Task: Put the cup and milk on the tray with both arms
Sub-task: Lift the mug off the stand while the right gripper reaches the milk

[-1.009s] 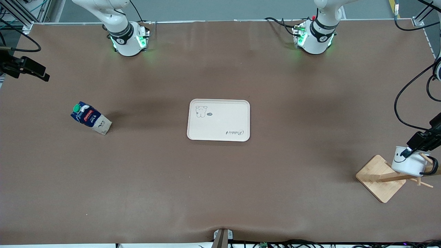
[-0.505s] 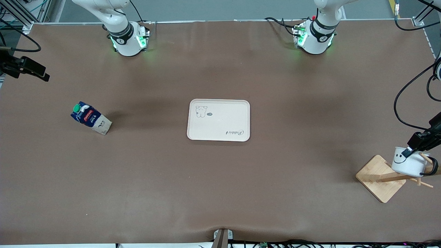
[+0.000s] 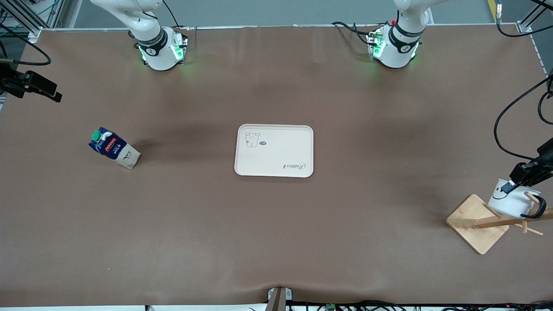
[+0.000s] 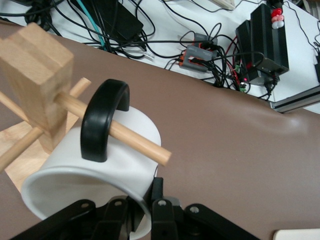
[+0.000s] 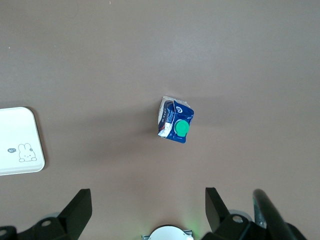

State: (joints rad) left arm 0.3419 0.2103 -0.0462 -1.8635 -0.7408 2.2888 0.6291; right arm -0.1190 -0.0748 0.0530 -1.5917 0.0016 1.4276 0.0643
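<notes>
L gripper (image 3: 512,186) is clamped on the cup (image 3: 506,201) rim to slide its handle off the rack (image 3: 477,222) peg, far from the tray (image 3: 274,150); R gripper (image 5: 145,210), jaws wide, waits above the milk (image 3: 113,147).

The tray (image 3: 274,150) carries the script word "Rabbit", upside down in the front view. The print on the milk carton (image 3: 114,148) is unreadable.

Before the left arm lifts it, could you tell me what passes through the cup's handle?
A wooden peg of the rack runs through the cup's black handle. The left gripper is shut on the rim; the cup's inside is partly visible.
</notes>
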